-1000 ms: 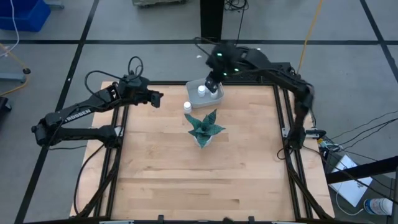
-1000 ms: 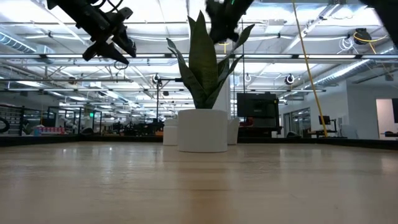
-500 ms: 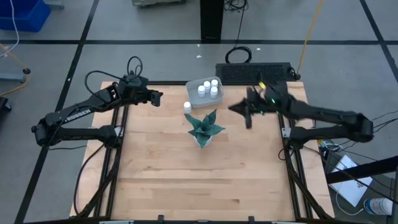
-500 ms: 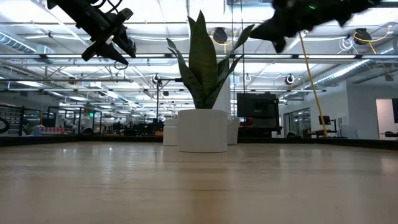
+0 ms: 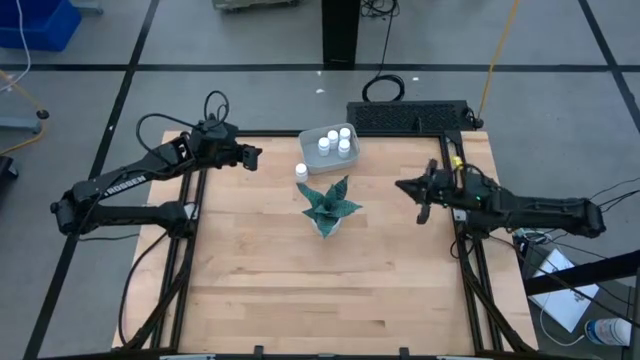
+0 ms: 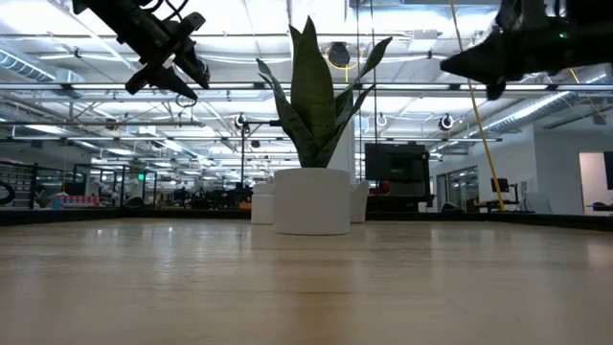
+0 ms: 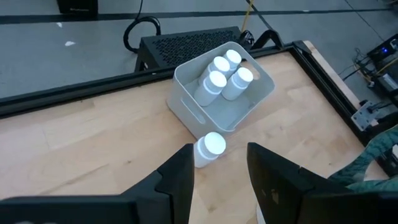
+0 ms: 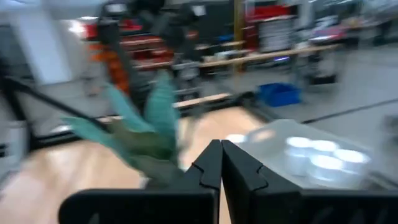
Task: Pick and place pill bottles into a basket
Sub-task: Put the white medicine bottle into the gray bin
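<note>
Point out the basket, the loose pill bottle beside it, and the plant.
basket (image 7: 186, 102), left wrist view, near side wall.
loose pill bottle (image 7: 212, 144), left wrist view, cap top.
plant (image 5: 328, 204), high view, leaf centre.

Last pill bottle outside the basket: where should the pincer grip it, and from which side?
Grip the lone pill bottle across its round body just under the cap, coming straight down. It stands upright on the table beside the basket, with the plant close by, so side approaches look cramped.
</note>
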